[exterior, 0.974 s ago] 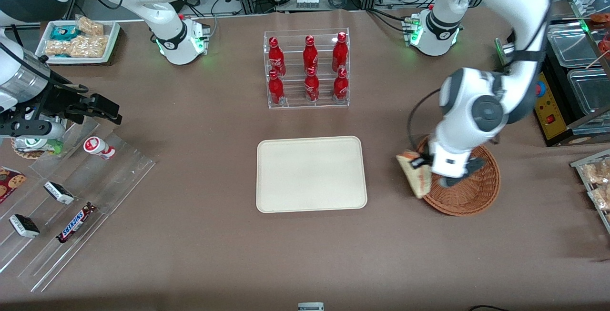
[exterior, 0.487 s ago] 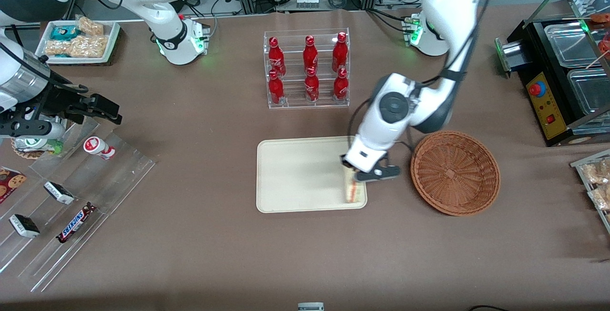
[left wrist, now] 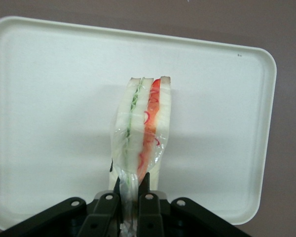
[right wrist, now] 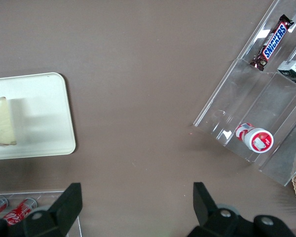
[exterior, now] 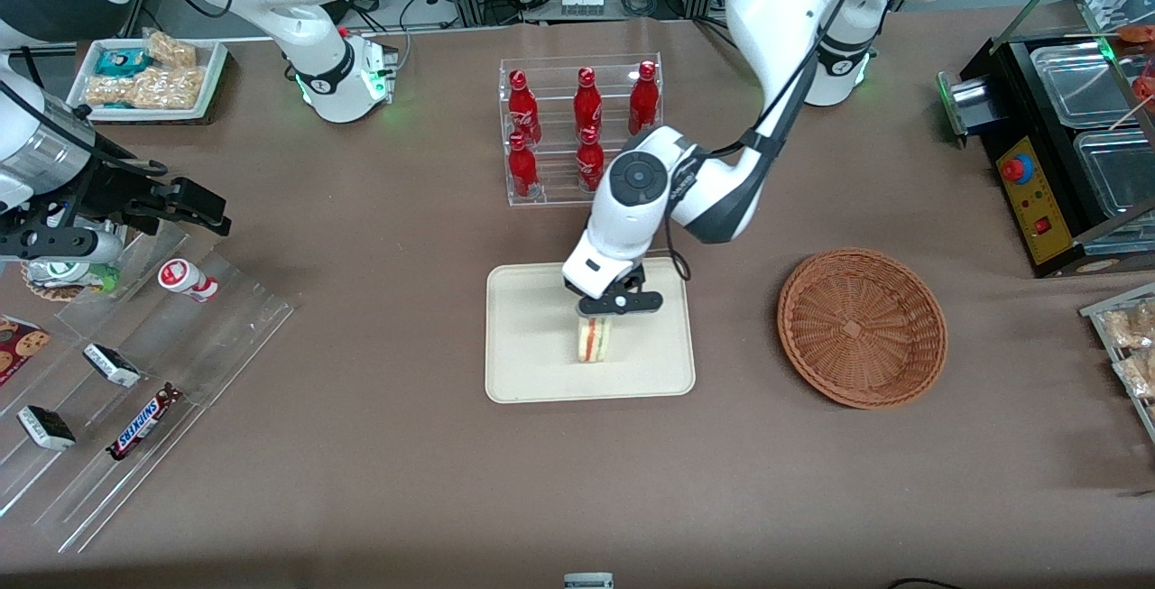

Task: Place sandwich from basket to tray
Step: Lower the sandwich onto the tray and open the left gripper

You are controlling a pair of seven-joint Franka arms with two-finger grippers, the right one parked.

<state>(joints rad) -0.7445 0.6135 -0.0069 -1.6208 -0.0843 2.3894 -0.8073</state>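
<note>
The sandwich (exterior: 595, 339), a wrapped wedge of white bread with red and green filling (left wrist: 141, 131), hangs over the middle of the cream tray (exterior: 532, 363), low above it or touching it. My left gripper (exterior: 603, 308) is directly above it, shut on the clear wrapper at the sandwich's upper end (left wrist: 131, 190). The tray (left wrist: 49, 98) fills the left wrist view beneath the sandwich. The right wrist view catches the sandwich (right wrist: 1, 128) over the tray (right wrist: 44, 123). The reddish-brown wicker basket (exterior: 862, 327) sits beside the tray, toward the working arm's end of the table, with nothing in it.
An acrylic rack of red bottles (exterior: 582, 129) stands farther from the front camera than the tray, close to the arm's elbow. Clear acrylic racks with a Snickers bar (exterior: 143, 422) lie toward the parked arm's end. A white tray of snacks (exterior: 149, 79) is there too.
My gripper carried the sandwich out of the basket, across the tray's edge, to above the tray's middle. The basket now holds nothing.
</note>
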